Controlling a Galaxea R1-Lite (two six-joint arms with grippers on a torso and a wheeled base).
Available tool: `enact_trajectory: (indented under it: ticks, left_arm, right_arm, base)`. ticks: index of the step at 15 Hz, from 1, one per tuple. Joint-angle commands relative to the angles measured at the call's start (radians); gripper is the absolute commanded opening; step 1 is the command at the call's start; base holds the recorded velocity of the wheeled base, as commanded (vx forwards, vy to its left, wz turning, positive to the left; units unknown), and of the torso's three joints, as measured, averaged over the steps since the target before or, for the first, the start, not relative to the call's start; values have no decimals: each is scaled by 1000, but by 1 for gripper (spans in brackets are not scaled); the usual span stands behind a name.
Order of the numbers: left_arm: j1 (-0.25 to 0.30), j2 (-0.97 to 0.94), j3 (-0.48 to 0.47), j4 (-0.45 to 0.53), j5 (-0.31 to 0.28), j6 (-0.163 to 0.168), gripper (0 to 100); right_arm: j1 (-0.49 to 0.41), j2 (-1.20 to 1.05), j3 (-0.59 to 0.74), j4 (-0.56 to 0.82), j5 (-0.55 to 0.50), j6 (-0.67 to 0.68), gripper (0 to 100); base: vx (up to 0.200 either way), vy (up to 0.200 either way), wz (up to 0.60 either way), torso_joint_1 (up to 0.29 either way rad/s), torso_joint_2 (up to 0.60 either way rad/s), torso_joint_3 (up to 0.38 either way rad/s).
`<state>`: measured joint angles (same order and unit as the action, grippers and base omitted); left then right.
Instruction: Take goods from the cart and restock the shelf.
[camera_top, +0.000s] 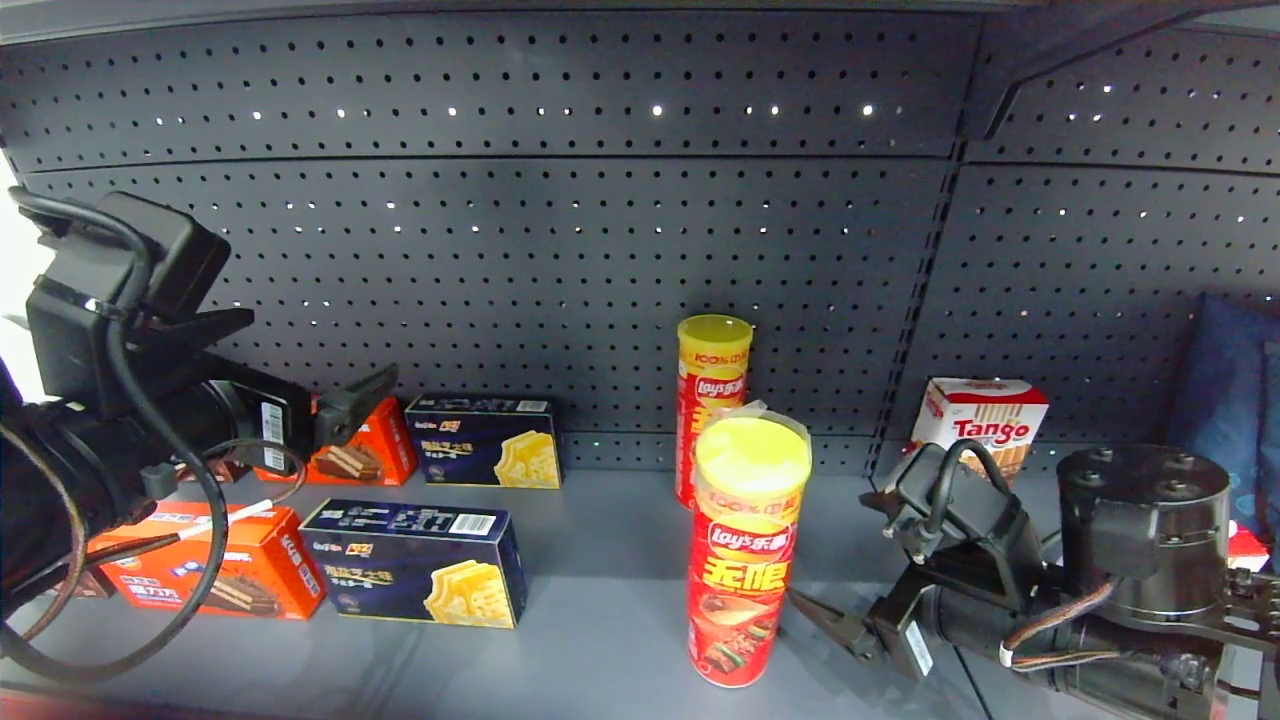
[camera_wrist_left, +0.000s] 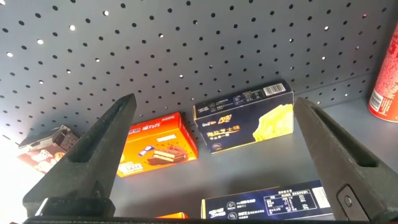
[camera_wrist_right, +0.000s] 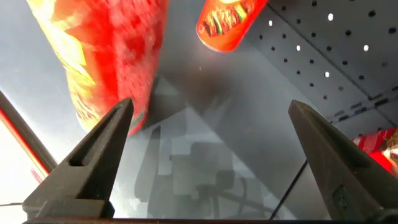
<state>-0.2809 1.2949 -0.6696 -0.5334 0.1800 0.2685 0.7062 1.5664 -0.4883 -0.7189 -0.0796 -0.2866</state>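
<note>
A front chip can (camera_top: 748, 550), red with a yellow lid, is seen upright on the grey shelf (camera_top: 610, 610), at centre and toward the front edge. A rear chip can (camera_top: 712, 400) of the same kind is stood upright just behind it, near the pegboard back (camera_top: 560, 250). The right gripper (camera_wrist_right: 211, 109) is held low over the shelf, just right of the front chip can. Its fingers (camera_wrist_right: 93, 168) are spread wide with nothing between them. One fingertip is seen just beside the can's lower part; whether it touches cannot be told. The left gripper (camera_wrist_left: 214, 106) is held above the left part of the shelf, its fingers likewise released and empty, and is pointed toward the boxes at the back. A front orange box (camera_top: 235, 575) and a front navy box (camera_top: 420, 562) are laid flat side by side at front left. A rear orange box (camera_top: 365, 455) and a rear navy box (camera_top: 485, 440) are laid the same way behind them, against the pegboard back. A white and red wafer box (camera_top: 985, 420) is stood at back right, with a blue bag (camera_top: 1225, 400) at the far right edge.
</note>
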Motion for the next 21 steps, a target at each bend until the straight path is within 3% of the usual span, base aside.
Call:
enact_trajectory:
  ticks: [1, 21]
  left_arm:
    - [0, 0, -1, 0, 1, 0, 100]
    - [0, -6, 24, 0, 1, -3, 100]
  right_arm:
    - [3, 14, -9, -2, 1, 0, 100]
    - [-5, -11, -7, -28, -3, 3, 100]
  base:
    - [0, 0, 0, 0, 0, 0]
    - [0, 0, 0, 0, 0, 0]
